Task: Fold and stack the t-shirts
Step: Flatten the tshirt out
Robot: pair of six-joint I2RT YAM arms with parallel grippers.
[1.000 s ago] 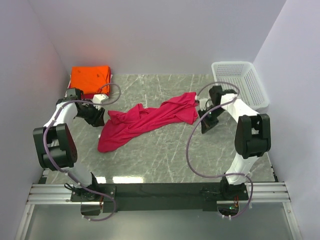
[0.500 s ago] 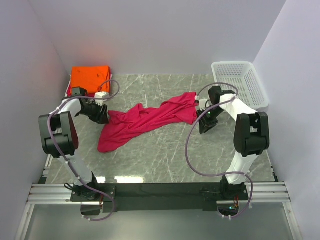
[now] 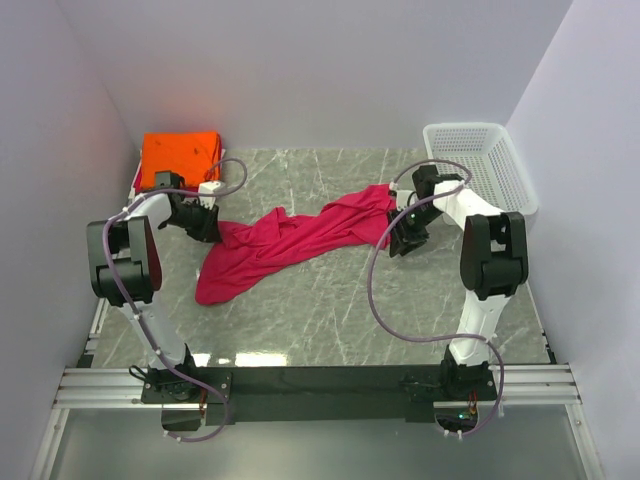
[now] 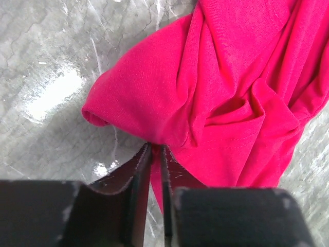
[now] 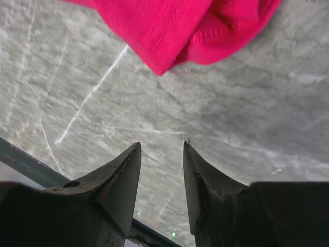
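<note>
both arms had closed in: left claw [image 4: 155,154] clamped on the crimson t-shirt [image 4: 231,77]; right claw [image 5: 160,164], apart, neared its corner for spreading.

Loose t-shirt [image 3: 300,240] centre, folded t-shirts [image 3: 180,155] far left, basket [image 3: 480,165] far right

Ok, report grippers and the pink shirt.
Left gripper shut on edge of pink shirt. Right gripper open, just short of its hem. Shirt crumpled, unfolded. Nothing blocking.

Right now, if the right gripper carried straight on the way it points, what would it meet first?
Probably the grey marble tabletop, just short of the hem of the crimson-pink cotton t-shirt; depth is unclear.
</note>
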